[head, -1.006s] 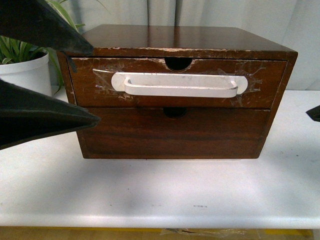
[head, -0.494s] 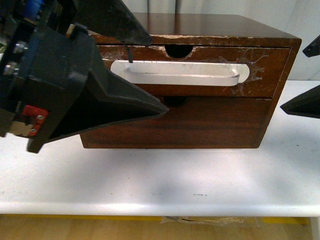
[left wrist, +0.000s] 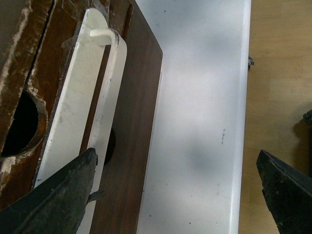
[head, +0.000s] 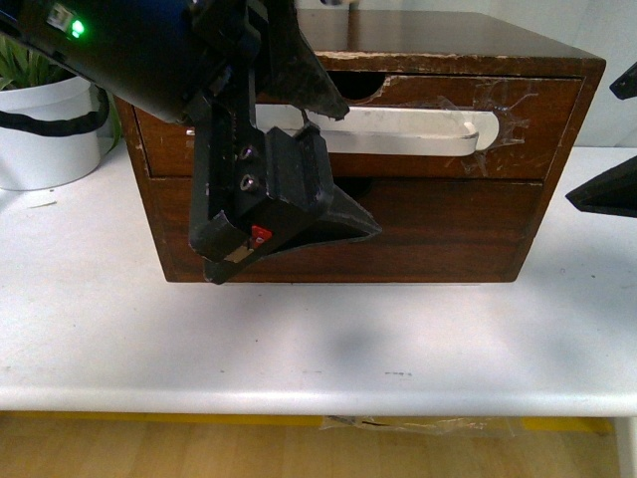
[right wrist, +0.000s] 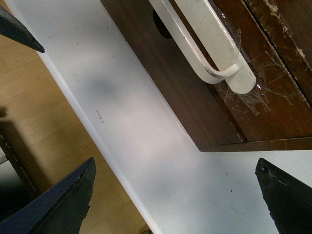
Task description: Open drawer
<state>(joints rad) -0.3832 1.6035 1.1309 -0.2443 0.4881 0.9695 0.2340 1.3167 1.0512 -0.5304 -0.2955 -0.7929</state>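
Observation:
The drawer (head: 542, 119) is the upper one of a dark wooden cabinet, with a long white bar handle (head: 428, 130) taped on and a half-round notch in its chipped top edge. It looks shut. My left gripper (head: 348, 164) is open in front of the drawer's left half, its fingers above and below the handle's left end. In the left wrist view one finger (left wrist: 63, 195) lies over the handle (left wrist: 105, 97). My right gripper (head: 617, 134) is open at the cabinet's right side, clear of it. The right wrist view shows the handle's end (right wrist: 204, 39) and tape.
A plain handleless drawer (head: 448, 229) sits below. The cabinet stands on a white table (head: 299, 339), whose front edge is near. A white plant pot (head: 50, 129) stands at the back left.
My left arm has swung right and inward, from the left edge to in front of the drawer's left half. The right gripper's fingers have come further into view at the right.

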